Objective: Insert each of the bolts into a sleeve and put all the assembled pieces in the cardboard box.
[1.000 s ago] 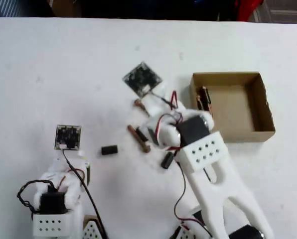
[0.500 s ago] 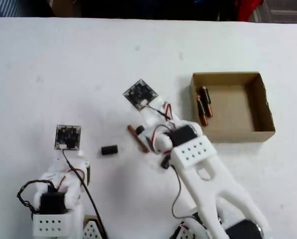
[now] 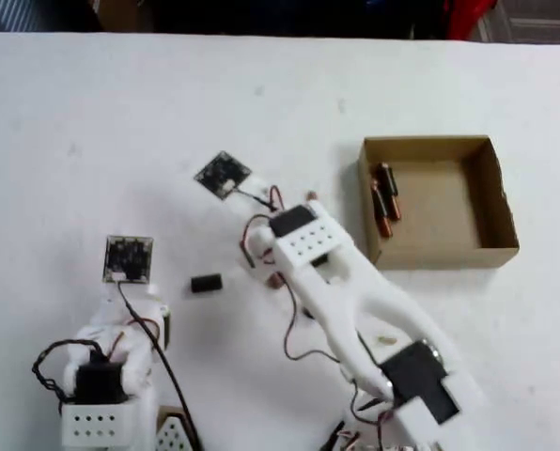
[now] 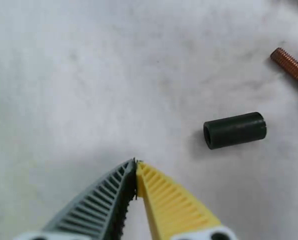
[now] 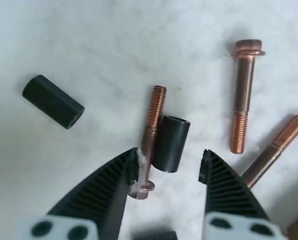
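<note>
Right gripper [image 5: 169, 154] hangs jaws spread, and we reckon that's to take the black sleeve [image 5: 171, 144] between them (a bolt [image 5: 150, 131] lies just beside it). Left gripper [image 4: 135, 169] sits pinched together, empty, near a second sleeve [image 4: 235, 130]. Finished pieces [image 3: 383, 202] lie in the cardboard box [image 3: 430, 141].

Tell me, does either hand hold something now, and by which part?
Nothing is held. The left hand is shut empty; the right hand is open over a bolt and a sleeve.

Bright, even light from above, white table [image 3: 120, 94] mildly glaring, soft faint shadow hugging the black sleeve [image 4: 235, 130]
</note>
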You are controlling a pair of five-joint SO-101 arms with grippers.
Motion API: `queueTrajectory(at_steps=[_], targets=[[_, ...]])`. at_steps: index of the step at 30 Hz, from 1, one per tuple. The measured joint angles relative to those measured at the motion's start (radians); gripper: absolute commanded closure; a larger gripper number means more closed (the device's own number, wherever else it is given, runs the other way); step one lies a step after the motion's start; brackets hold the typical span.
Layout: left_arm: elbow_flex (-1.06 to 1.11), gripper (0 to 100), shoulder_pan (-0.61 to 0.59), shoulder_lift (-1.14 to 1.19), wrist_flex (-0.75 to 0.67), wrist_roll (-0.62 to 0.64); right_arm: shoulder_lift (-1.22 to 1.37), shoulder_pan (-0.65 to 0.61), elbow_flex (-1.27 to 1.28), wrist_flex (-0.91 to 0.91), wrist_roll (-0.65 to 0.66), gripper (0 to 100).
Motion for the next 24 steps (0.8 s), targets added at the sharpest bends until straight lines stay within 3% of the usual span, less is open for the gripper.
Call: queueTrajectory(at_steps=[8, 24], targets=[[0.000, 98, 0.000, 0.000, 0.000, 0.000, 0.135, 0.000, -0.086, 0.000, 0.000, 88.8], [0.000, 98, 0.000, 0.000, 0.000, 0.000, 0.166, 0.035, -0.104, 0.000, 0.037, 87.2]])
